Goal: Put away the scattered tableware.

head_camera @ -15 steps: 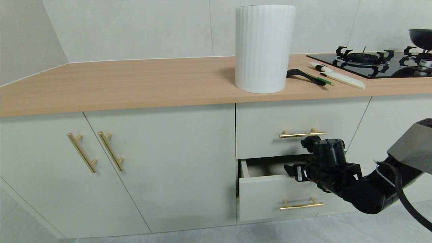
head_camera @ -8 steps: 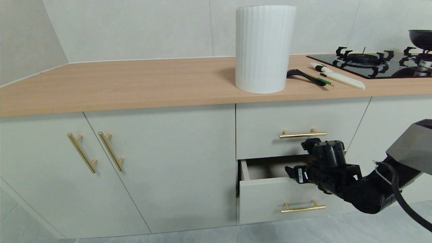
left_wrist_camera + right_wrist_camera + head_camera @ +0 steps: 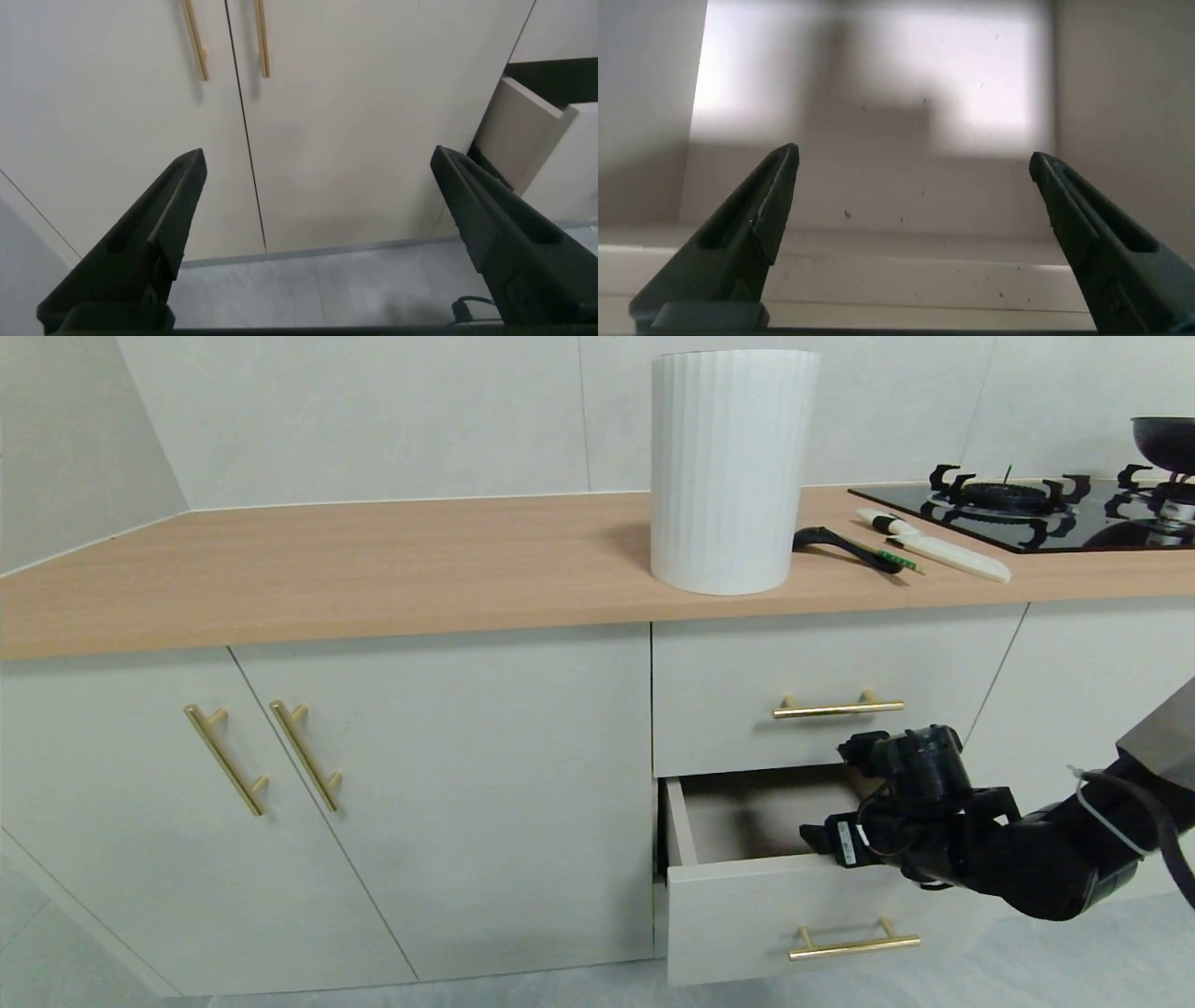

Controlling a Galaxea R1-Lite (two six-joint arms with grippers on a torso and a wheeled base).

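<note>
On the wooden counter lie a black spoon [image 3: 845, 547], green-banded chopsticks [image 3: 894, 559] and a white knife [image 3: 936, 551], right of a tall white ribbed container [image 3: 731, 467]. Below them the lower drawer [image 3: 747, 905] is partly pulled out. My right gripper [image 3: 837, 838] sits at the top edge of its front panel, reaching into the drawer. The right wrist view looks onto the bare drawer floor [image 3: 878, 205] between the open fingers of the right gripper [image 3: 913, 159]. My left gripper [image 3: 318, 157] hangs open low in front of the cabinet doors [image 3: 355, 140], holding nothing.
A black gas hob [image 3: 1027, 509] with a dark pan [image 3: 1162, 437] is at the counter's right end. The upper drawer with its brass handle [image 3: 837, 707] is closed. Two cabinet doors with brass handles [image 3: 224, 758] are left of the drawers. Grey floor lies below.
The lower drawer has slid farther out toward me. My right gripper has moved back and slightly down with its front panel.
</note>
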